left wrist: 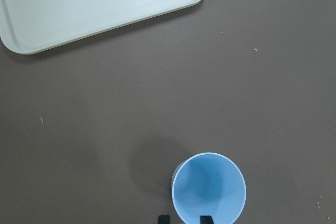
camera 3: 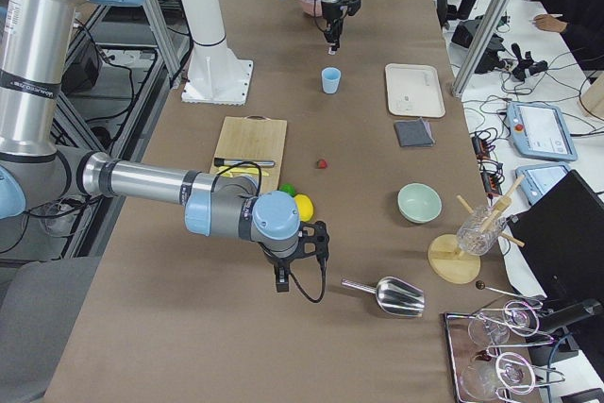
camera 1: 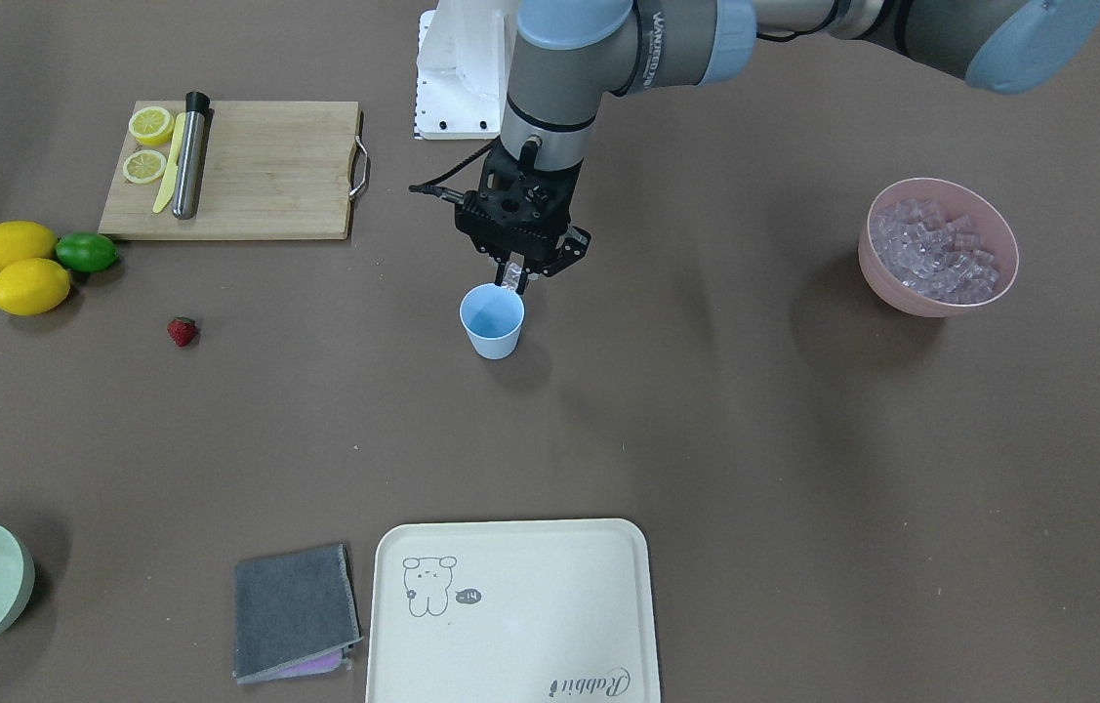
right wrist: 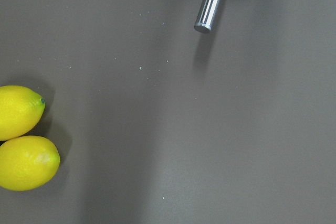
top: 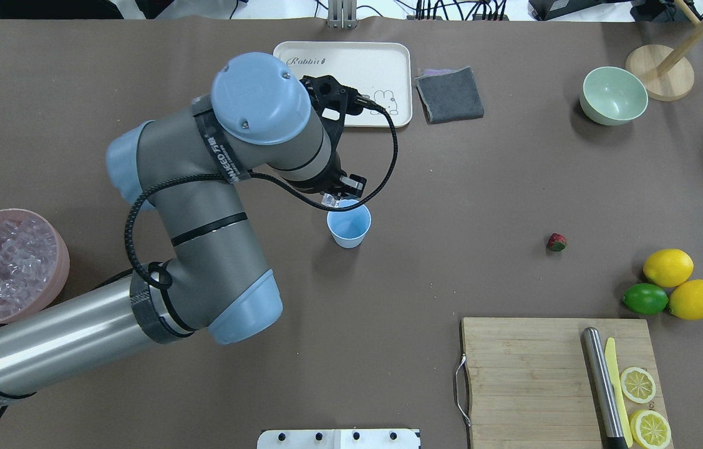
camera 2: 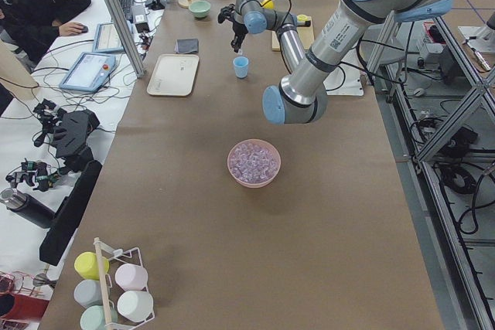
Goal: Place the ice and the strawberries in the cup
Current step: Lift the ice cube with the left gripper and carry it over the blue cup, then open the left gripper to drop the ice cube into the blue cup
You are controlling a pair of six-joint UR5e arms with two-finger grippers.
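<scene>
Left end effector (camera 1: 516, 279) clenched on one ice cube (top: 330, 199), hanging just over the rim of the light blue cup (camera 1: 492, 327). Remaining ice (camera 1: 940, 254) in pink bowl (camera 1: 886, 288). Strawberry (camera 1: 182, 332) on bench (camera 1: 706, 439), well apart from cup. Right end effector (camera 3: 281, 282): can't tell its state.

Brown table (camera 1: 706, 439) with cup (camera 1: 492, 322), strawberry (camera 1: 182, 332), tray (camera 1: 550, 605)

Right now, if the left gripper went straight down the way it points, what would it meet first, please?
Probably the cup: the left gripper, shut on an ice cube, hangs over its rim, though depth is unclear.
</scene>
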